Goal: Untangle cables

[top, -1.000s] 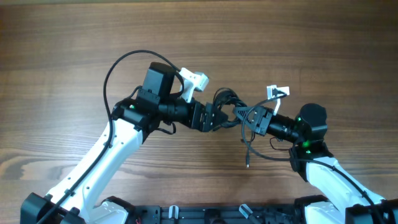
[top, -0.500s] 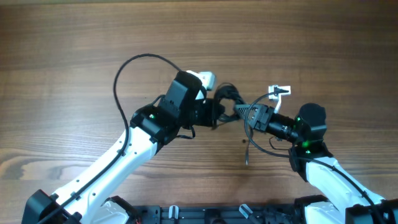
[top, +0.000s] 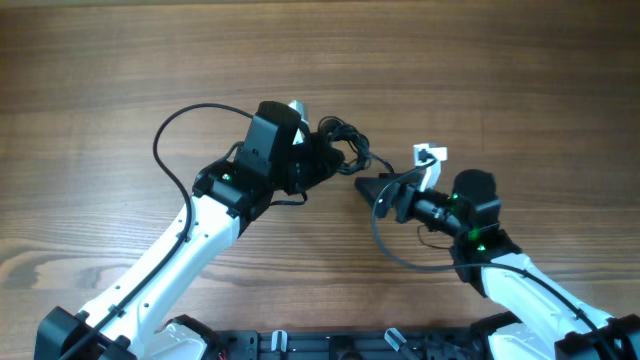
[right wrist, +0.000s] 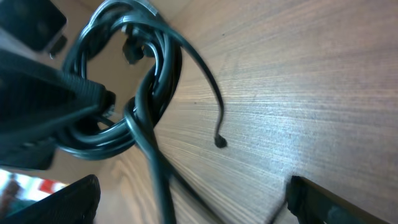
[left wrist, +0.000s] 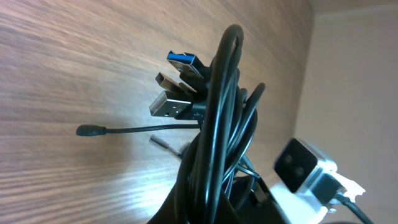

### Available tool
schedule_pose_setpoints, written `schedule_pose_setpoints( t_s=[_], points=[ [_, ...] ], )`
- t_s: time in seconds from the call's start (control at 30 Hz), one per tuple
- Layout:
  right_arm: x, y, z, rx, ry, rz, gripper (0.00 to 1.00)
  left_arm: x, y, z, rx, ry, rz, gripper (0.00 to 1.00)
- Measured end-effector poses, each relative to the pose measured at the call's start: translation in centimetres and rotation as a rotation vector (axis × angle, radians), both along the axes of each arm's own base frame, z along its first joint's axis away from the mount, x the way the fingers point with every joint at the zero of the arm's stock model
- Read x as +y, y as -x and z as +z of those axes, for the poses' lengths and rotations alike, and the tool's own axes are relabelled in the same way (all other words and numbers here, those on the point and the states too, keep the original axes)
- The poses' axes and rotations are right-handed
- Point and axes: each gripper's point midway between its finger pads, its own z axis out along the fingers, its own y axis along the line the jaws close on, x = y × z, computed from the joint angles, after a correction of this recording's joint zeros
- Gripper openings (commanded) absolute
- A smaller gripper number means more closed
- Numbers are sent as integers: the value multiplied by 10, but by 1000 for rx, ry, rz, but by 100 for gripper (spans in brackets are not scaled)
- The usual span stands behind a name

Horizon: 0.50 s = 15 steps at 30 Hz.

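Near the centre, held up above the bench (top: 520, 70), clamped in the left pincer (top: 318, 162): the cables (top: 345, 140), coiled. Look light, limp, smooth-sheathed; probably slide and snag rather than resist. Best taken on a free strand near the plug ends (left wrist: 179, 81), not the knot. Rightward, spread wide and empty: right pincer (top: 378, 192), one strand trailing past.

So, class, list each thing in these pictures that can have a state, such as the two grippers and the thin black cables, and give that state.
thin black cables: tangled in one looped bundle, not yet separated.
left gripper: shut on the cable bundle.
right gripper: open, gripping nothing.
metal USB plugs: unplugged, sticking out of the bundle.
thin lead with a small round plug: trailing loose from the bundle.
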Motion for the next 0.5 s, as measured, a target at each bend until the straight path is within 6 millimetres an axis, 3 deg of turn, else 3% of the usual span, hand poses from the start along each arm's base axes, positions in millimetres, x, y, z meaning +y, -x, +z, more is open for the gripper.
schedule_pose_setpoints(
  t_s=[0.13,0.2,0.33,0.43,0.5],
  points=[
    [1,-7,-5,-97,112,-47,93,-10,12,5,41,67,-73,4],
    [-8,-16,-7,-130,164,-109,70,-12,17,11,43,105,-131,4],
    [-16,-24,-7,-188,232,-150,43,-2,34,10,84,144,-255,4],
    [-11,-25,7,-260,208,-125,9,9,47,7,93,153,-340,4],
    [3,-19,24,-330,154,-51,5,11,59,4,59,141,-431,4]
  ],
)
